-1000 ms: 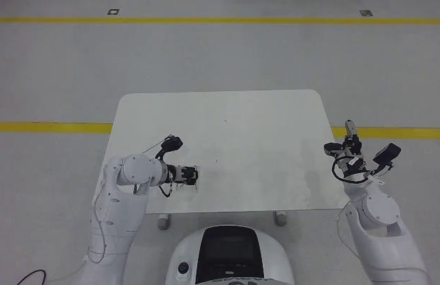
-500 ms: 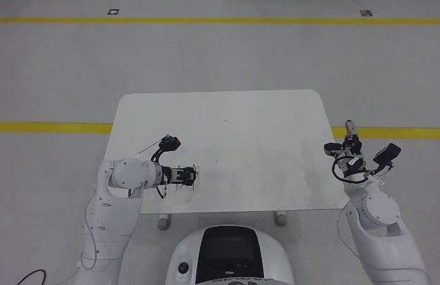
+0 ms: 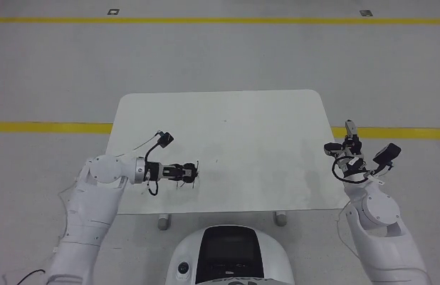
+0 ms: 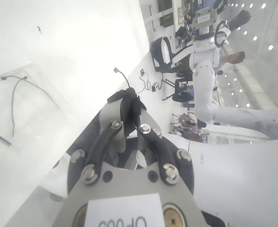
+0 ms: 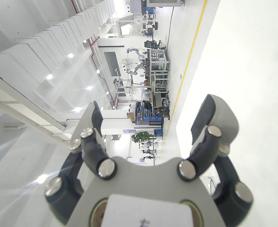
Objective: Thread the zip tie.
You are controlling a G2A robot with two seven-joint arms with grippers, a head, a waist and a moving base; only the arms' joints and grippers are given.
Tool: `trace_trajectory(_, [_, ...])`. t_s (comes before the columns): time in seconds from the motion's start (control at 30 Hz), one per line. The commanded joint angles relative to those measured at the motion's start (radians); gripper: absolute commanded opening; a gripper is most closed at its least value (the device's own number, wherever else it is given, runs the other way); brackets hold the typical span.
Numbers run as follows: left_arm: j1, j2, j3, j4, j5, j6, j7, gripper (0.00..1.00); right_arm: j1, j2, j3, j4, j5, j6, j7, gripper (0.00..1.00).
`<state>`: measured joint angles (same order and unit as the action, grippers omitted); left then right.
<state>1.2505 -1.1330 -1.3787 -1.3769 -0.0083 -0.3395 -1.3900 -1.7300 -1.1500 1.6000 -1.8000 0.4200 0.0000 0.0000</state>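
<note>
Two grippers work at a white table (image 3: 263, 142). The left gripper (image 4: 130, 98) is clenched on the black zip tie (image 4: 117, 70), whose head end juts just beyond its fingertips. The right gripper (image 5: 150, 114), jaws spread, stands well apart from it.

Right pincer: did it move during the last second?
No. In the top view the right pincer sits at the same spot as before, just off the right edge of the table, beside the yellow floor line.
</note>
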Motion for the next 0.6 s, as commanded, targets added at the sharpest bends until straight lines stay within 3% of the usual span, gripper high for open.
trace_trajectory(0.0, [-0.009, 0.044, 0.053, -0.016, -0.031, 0.000, 0.000, 0.00, 0.000, 0.000, 0.000, 0.000, 0.000, 0.000, 0.000, 1.00])
trace_trajectory(0.03, [-0.015, 0.069, 0.079, -0.022, -0.040, 0.000, 0.000, 0.00, 0.000, 0.000, 0.000, 0.000, 0.000, 0.000, 0.000, 1.00])
trace_trajectory(0.17, [-0.036, 0.140, 0.173, -0.068, -0.126, 0.000, 0.000, 0.00, 0.000, 0.000, 0.000, 0.000, 0.000, 0.000, 0.000, 1.00])
trace_trajectory(0.37, [-0.055, 0.228, 0.248, -0.127, -0.240, 0.000, 0.000, 0.00, 0.000, 0.000, 0.000, 0.000, 0.000, 0.000, 0.000, 1.00])
trace_trajectory(0.43, [-0.062, 0.246, 0.254, -0.110, -0.275, 0.000, 0.000, 0.00, 0.000, 0.000, 0.000, 0.000, 0.000, 0.000, 0.000, 1.00])
trace_trajectory(0.57, [-0.073, 0.271, 0.282, -0.126, -0.348, 0.000, 0.000, 0.00, 0.000, 0.000, 0.000, 0.000, 0.000, 0.000, 0.000, 1.00])
